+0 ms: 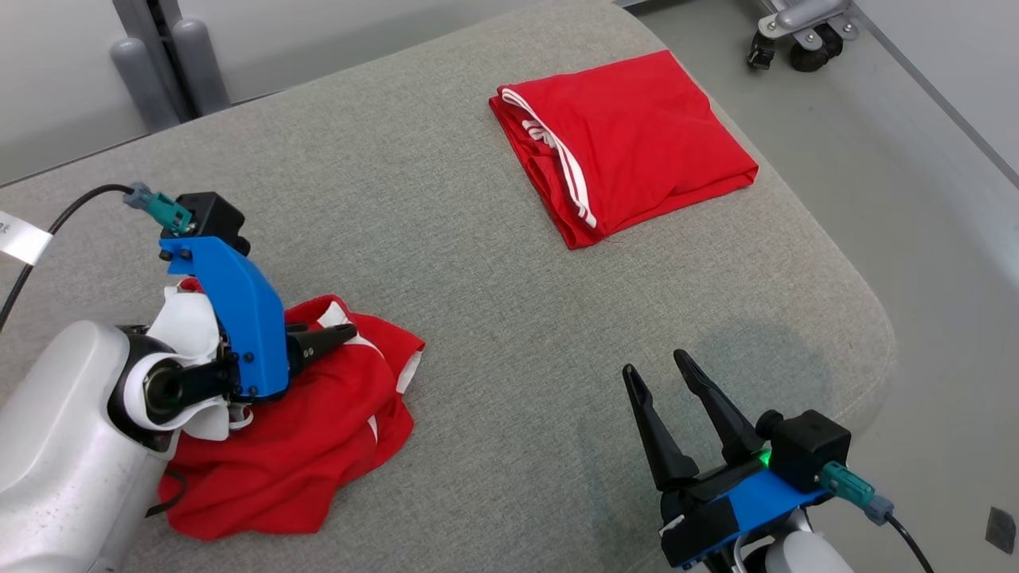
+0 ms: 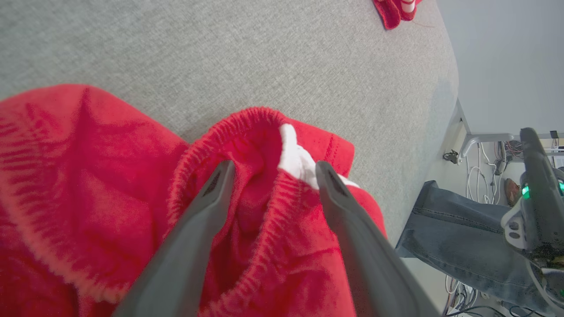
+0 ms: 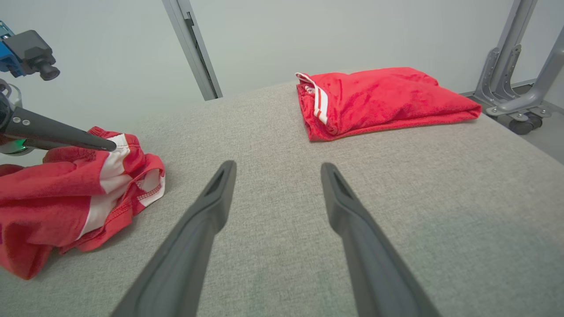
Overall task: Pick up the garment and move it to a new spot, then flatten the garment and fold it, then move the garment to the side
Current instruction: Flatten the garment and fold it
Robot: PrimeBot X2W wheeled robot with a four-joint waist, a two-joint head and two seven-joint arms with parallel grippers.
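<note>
**Grey fabric tabletop [image 1: 493, 318]: current layout**

The folded red garment [image 1: 637, 135] lies near the far right edge. The crumpled red shorts [image 1: 318, 461] lie well apart from the folded red garment, toward the robot's left and closer to the robot. The left gripper [image 2: 274, 169] has its fingers spread, straddling the shorts' elastic waistband and not closed on it. The right gripper [image 1: 654, 362] hovers nearer the robot than the folded red garment, fingers spread, holding nothing.

Grey padded table [image 1: 478, 239], pale floor [image 1: 915, 199], castors [image 1: 808, 52]
</note>
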